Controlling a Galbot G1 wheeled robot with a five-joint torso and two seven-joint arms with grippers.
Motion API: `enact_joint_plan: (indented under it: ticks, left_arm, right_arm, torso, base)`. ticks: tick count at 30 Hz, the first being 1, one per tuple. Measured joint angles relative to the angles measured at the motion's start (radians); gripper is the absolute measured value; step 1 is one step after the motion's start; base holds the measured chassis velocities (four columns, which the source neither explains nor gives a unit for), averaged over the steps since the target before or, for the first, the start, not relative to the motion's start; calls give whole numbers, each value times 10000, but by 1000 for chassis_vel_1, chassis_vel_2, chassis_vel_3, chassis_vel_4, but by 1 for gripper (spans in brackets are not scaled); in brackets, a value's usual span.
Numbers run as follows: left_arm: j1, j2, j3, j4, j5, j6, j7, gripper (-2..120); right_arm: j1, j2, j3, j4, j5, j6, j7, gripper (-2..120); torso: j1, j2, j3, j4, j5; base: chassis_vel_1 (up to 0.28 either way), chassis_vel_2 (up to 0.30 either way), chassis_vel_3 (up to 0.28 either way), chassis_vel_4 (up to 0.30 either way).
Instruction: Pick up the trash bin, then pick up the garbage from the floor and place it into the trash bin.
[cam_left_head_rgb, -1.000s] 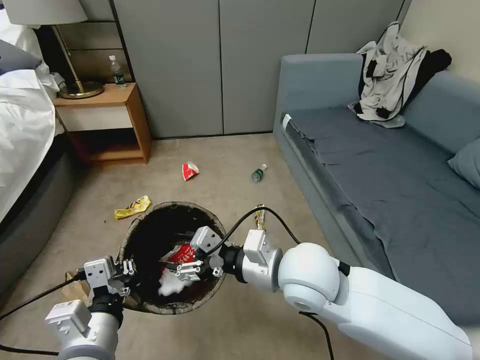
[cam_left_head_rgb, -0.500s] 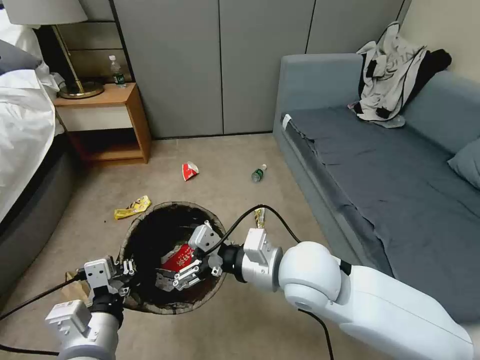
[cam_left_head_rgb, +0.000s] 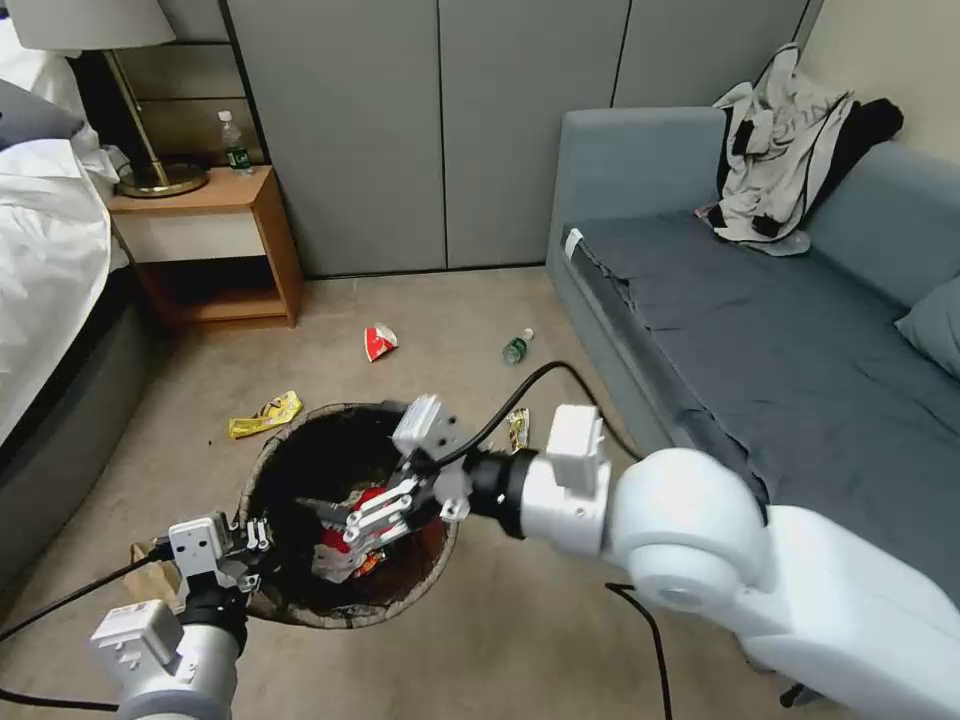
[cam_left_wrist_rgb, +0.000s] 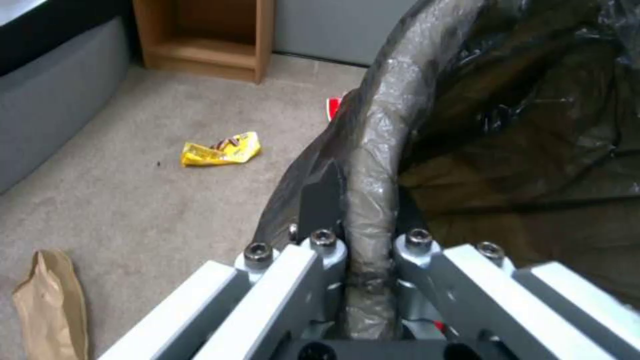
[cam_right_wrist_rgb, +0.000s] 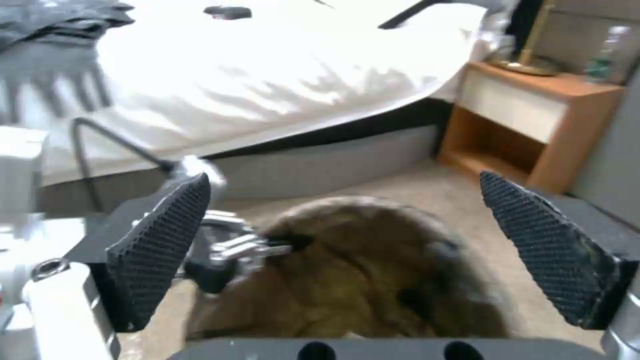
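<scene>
The trash bin (cam_left_head_rgb: 300, 418), a round bucket lined with a dark bag, hangs just above the carpet. My left gripper (cam_left_head_rgb: 247, 556) is shut on its left rim (cam_left_wrist_rgb: 373, 165); in the left wrist view the left gripper (cam_left_wrist_rgb: 368, 250) pinches the bag-covered edge. My right gripper (cam_left_head_rgb: 326, 522) hovers open over the bin's mouth, and its pads (cam_right_wrist_rgb: 160, 245) are far apart with nothing between them. A red carton and white tissue (cam_left_head_rgb: 345, 556) lie inside the bin. On the floor are a red-and-white carton (cam_left_head_rgb: 379, 342), a small bottle (cam_left_head_rgb: 517, 346), a yellow wrapper (cam_left_head_rgb: 265, 414), another wrapper (cam_left_head_rgb: 518, 430) and a brown paper bag (cam_left_head_rgb: 150, 575).
A blue sofa (cam_left_head_rgb: 760, 340) runs along the right, with clothes on its back. A wooden nightstand (cam_left_head_rgb: 215, 250) with a lamp and a bottle stands at the back left, next to a bed (cam_left_head_rgb: 50, 260). Grey cabinet doors (cam_left_head_rgb: 440, 130) close off the far side.
My right gripper has opened and risen above the bin. The red carton it held now lies in the bin. The left gripper and the bin have stayed put.
</scene>
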Motion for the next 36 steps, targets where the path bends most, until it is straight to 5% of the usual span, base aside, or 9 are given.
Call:
enact_joint_plan:
  ticks: [13,22,29,36]
  left_arm:
    - [-68,-54,-29,0,-12,0,-8,3]
    - [-83,-63,-47,0,-20,-1,-17,3]
    - [-78,-46,-83,1,-40,-9,-21,3]
    - [-49,20,-134,0,-66,-14,-38,3]
  right_arm:
    - [-2210,-1072,2406,-108,-545,1061,18,100]
    - [-4268,-1073,3842,-334,-1480,1795,274,100]
    - [-6366,-689,4347,-337,-3234,3253,978,100]
    - [-8556,516,5069,-587,-5445,4289,1205,100]
  torso:
    - [0,0,0,-1,2]
    - [0,0,0,0,1]
    - [0,0,-1,0,-1]
    - [0,1,-1,0,-1]
  base:
    - [0,0,0,0]
    - [0,0,0,0]
    - [0,0,0,0]
    - [0,0,0,0]
